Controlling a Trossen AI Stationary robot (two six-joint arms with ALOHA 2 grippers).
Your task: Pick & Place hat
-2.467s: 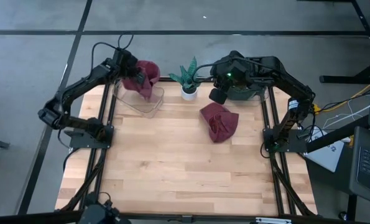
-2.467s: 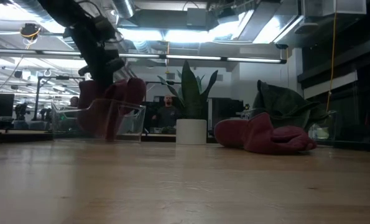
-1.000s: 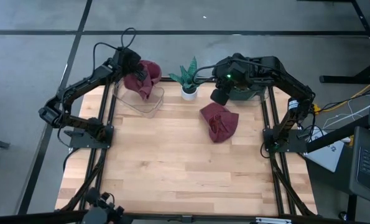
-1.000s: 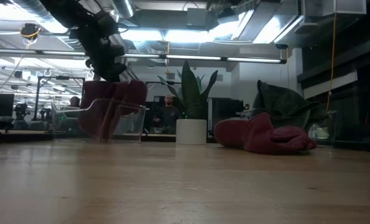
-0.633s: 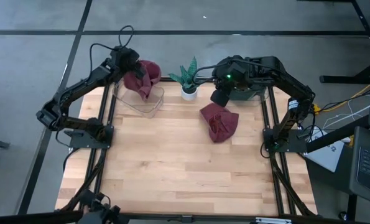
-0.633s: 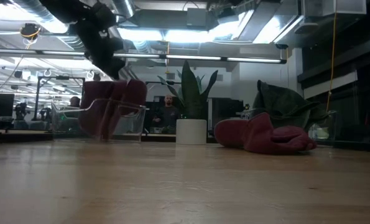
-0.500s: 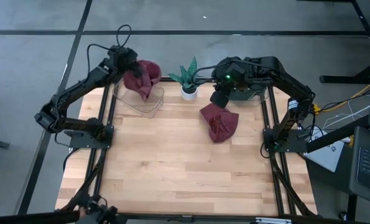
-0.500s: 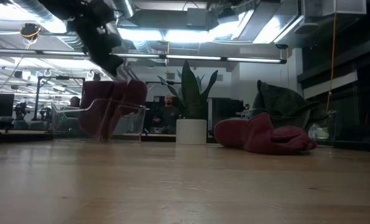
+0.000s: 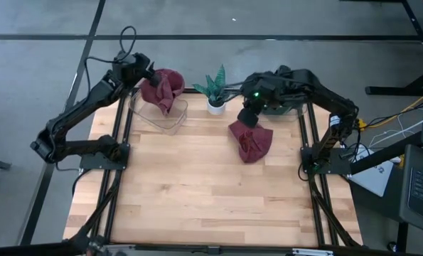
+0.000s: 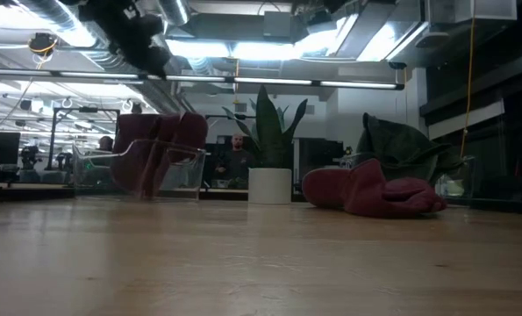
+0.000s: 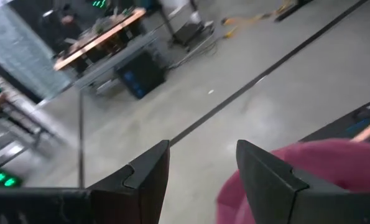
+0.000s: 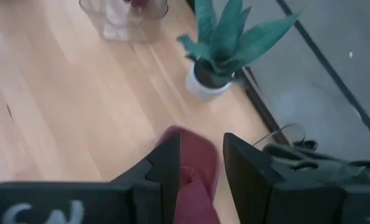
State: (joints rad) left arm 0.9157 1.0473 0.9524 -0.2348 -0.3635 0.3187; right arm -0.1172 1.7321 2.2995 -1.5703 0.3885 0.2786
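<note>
A dark red hat (image 9: 161, 87) stands in the far end of a clear container (image 9: 172, 117), and its top rises above the rim (image 10: 160, 145). My left gripper (image 9: 148, 73) hangs open just to the hat's far left and above it. The left wrist view has nothing between its fingers (image 11: 203, 155), with the hat (image 11: 315, 174) beside them. A second dark red hat (image 9: 251, 140) lies crumpled on the table at the far right. My right gripper (image 9: 246, 117) is open above its far edge, and the hat (image 12: 194, 165) shows past its fingers.
A small potted plant (image 9: 216, 92) in a white pot stands at the far edge between the two hats. A dark green heap (image 9: 282, 105) lies at the far right behind the right gripper. Bare wood (image 9: 211, 192) fills the middle and near half of the table.
My left gripper has risen and drawn back from the hat in the container toward the table's far left corner, open and holding nothing. The hat has stayed in the container. My right gripper has turned a little above the other hat, which has not moved.
</note>
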